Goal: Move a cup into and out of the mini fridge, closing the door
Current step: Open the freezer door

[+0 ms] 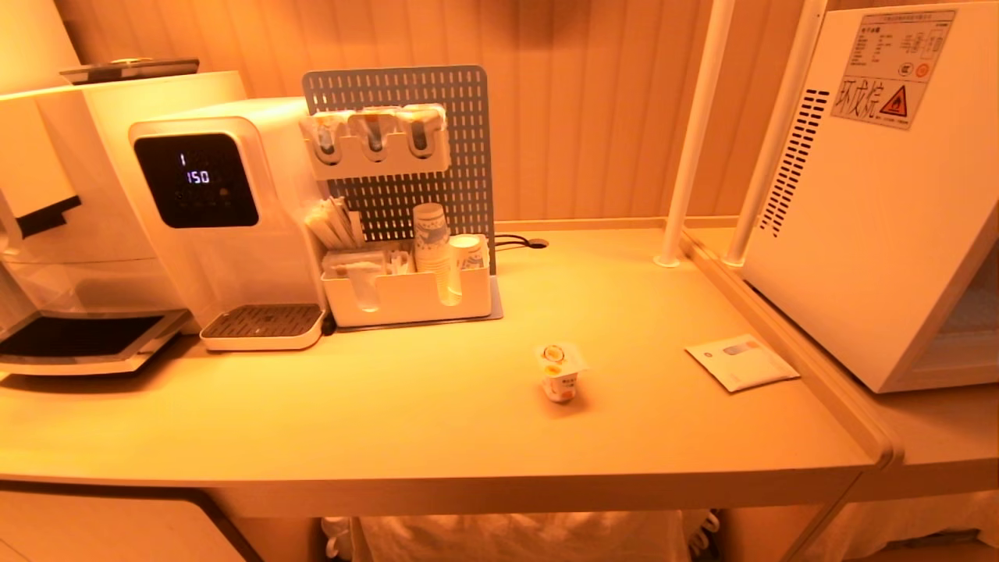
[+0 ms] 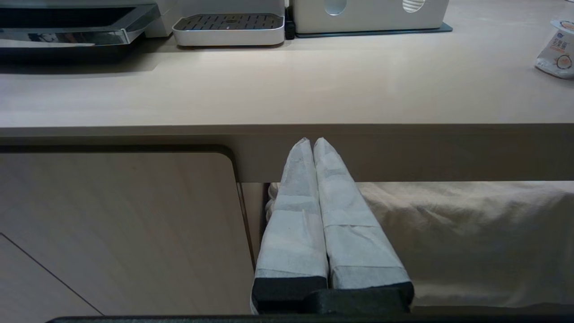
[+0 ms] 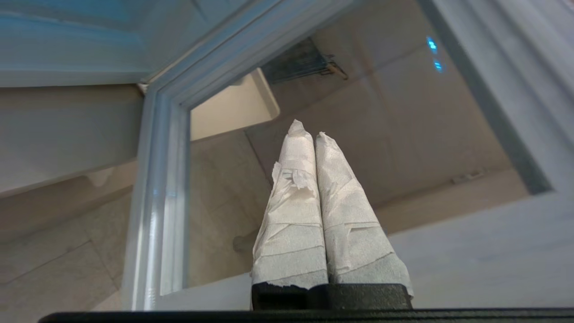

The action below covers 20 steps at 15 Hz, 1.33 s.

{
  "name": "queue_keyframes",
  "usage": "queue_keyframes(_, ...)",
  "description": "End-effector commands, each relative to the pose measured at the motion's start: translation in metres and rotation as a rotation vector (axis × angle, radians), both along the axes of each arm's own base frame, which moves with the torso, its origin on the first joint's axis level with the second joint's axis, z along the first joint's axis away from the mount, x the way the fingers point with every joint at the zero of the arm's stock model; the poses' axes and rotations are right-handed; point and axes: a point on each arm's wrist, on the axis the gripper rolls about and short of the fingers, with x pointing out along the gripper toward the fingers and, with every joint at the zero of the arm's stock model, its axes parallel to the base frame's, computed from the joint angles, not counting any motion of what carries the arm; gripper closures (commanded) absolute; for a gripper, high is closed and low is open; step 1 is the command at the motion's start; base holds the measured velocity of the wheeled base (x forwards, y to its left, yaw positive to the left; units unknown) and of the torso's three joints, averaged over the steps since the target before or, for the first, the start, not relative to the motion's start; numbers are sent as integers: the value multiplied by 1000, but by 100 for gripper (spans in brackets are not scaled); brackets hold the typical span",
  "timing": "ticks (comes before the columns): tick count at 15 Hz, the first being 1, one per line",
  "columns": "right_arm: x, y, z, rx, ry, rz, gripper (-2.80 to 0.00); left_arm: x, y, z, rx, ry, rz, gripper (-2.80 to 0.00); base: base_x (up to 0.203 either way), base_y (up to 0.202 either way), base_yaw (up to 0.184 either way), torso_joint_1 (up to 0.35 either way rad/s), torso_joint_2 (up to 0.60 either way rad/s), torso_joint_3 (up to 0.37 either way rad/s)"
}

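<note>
The cup (image 1: 560, 373), small and white with orange marks and a square foil lid, stands upright on the table's middle right; the left wrist view catches the cup (image 2: 556, 49) too. The mini fridge (image 1: 874, 203) sits on the lower side counter at right, sticker side toward me. A strip of its glass door (image 1: 968, 320) shows at the edge. My right gripper (image 3: 309, 130) is shut and empty, tips close to the door's glass (image 3: 403, 134) inside its white frame (image 3: 157, 188). Whether the door stands ajar I cannot tell. My left gripper (image 2: 312, 140) is shut, parked below the table's front edge.
A water dispenser (image 1: 218, 211) and an organiser tray (image 1: 410, 297) with paper cups (image 1: 431, 234) line the back left. A flat white sachet (image 1: 741, 361) lies between cup and fridge. Two white poles (image 1: 695, 133) rise beside the fridge. A cloth (image 2: 471, 233) hangs under the table.
</note>
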Motion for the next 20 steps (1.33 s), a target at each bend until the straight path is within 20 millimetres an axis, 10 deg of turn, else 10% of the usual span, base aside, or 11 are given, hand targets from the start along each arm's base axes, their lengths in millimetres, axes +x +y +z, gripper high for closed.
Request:
queue_keyframes(1,14,-1,-8,30,25,39,0,0,0,0,0,0,0,0,0,0,0,0,0,0)
queue_keyframes(10,44,49,-48,325,-15,485,0,0,0,0,0,1,0,0,0,0,0,0,0,0)
queue_keyframes(20,-99,91,-133,458,-101,758,0,0,0,0,0,0,0,0,0,0,0,0,0,0)
